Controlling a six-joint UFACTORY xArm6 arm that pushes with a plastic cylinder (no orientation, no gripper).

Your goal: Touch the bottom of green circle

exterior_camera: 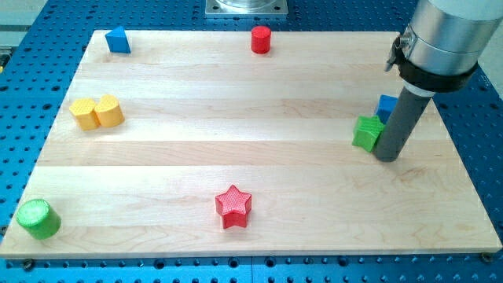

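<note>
My tip (387, 157), a bare rod end effector holding nothing, touches a green block (367, 132); green circle (38, 218) lies far toward the view's left, slightly lower

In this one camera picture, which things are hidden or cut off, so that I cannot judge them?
- Blue block, at the view's right: my rod covers part of it; shape unclear.
- Green block beside my tip: whether they touch cannot be told.
- Arm above the rod: cut off by the view's top edge.
- Green circle, bottom left: fully visible, far from my tip.
</note>
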